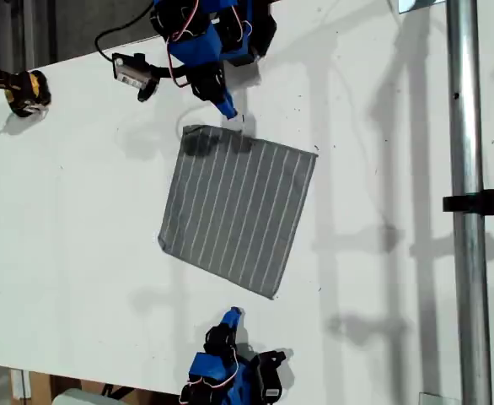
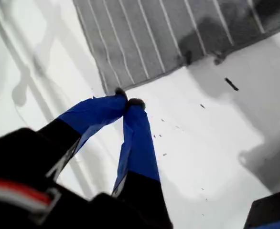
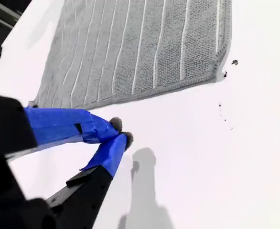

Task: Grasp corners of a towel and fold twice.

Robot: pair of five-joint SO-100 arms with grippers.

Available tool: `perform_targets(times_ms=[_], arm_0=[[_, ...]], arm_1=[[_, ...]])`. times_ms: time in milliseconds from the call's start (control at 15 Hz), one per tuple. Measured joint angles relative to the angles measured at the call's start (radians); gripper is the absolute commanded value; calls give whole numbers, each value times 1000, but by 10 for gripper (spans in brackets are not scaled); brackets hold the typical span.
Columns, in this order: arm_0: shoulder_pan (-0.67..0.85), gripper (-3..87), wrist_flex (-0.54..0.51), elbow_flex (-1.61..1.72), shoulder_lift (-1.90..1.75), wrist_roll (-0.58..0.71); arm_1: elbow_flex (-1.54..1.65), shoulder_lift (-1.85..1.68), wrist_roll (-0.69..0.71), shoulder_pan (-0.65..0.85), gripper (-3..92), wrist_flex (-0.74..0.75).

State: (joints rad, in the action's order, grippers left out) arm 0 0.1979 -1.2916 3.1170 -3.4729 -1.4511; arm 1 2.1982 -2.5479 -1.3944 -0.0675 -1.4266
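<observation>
The grey striped towel (image 1: 238, 211) lies flat on the white table, spread out with all of its corners showing in the exterior view. My first gripper (image 1: 228, 108) is shut and holds nothing; it sits just off the towel's far edge, near a shadowed corner (image 1: 188, 131). In the first wrist view its blue fingertips (image 2: 136, 103) meet in front of a towel corner (image 2: 115, 89). My second gripper (image 1: 233, 316) is also shut and holds nothing. It is off the towel's near edge, close to a corner (image 1: 272, 295), and its tips (image 3: 115, 124) touch short of the towel (image 3: 130, 52).
A yellow and black object (image 1: 28, 91) lies at the exterior view's top left, and a small black and white device (image 1: 133, 74) with cables sits beside the first arm. A metal pole (image 1: 466, 202) runs down the exterior view's right. The table's edge passes behind each arm's base.
</observation>
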Motion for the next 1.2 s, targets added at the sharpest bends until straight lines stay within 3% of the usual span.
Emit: perform_targets(times_ms=[467, 867, 1133, 1200], arm_0=[[0, -14, 0, 0, 0, 0], [0, -14, 0, 0, 0, -3], [0, -14, 0, 0, 0, -3], [0, -14, 0, 0, 0, -3]], arm_1=[[-572, 595, 58, -244, -1, -78], [-769, 922, 48, -331, -1, -44], [-784, 957, 38, -354, 2, 5], [-784, 957, 38, -356, 105, 14]])
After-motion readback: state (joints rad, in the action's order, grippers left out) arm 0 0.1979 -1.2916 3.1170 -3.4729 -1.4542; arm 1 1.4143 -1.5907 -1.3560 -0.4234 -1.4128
